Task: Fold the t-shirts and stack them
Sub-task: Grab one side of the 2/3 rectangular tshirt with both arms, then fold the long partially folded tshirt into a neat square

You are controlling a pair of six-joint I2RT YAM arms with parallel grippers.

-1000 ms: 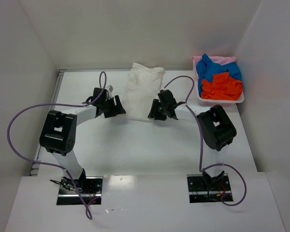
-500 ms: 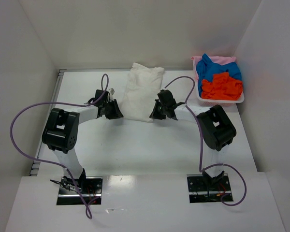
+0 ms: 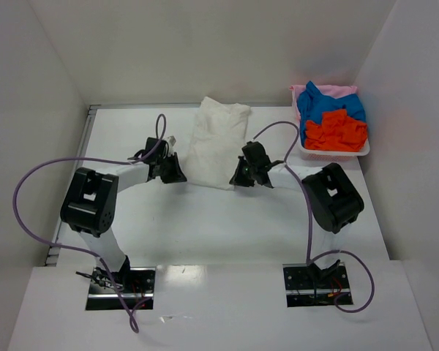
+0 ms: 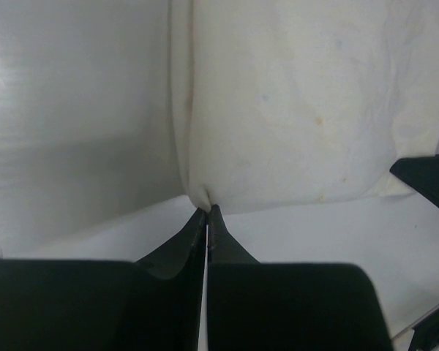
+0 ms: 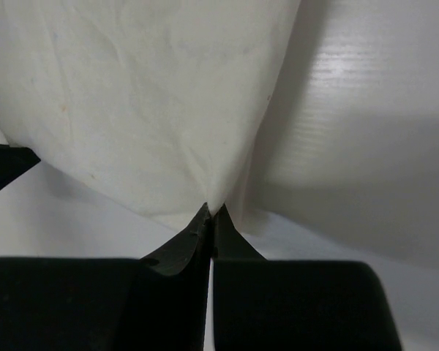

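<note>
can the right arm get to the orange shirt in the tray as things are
Not right away: the right gripper is shut on the off-white shirt. Once it lets go, probably yes; the orange-red shirt lies on top in the tray, with nothing between.

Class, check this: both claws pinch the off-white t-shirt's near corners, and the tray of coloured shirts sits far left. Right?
No. The top external view shows the tray at the far right. The left claw and right claw do pinch the off-white t-shirt's near corners.
</note>
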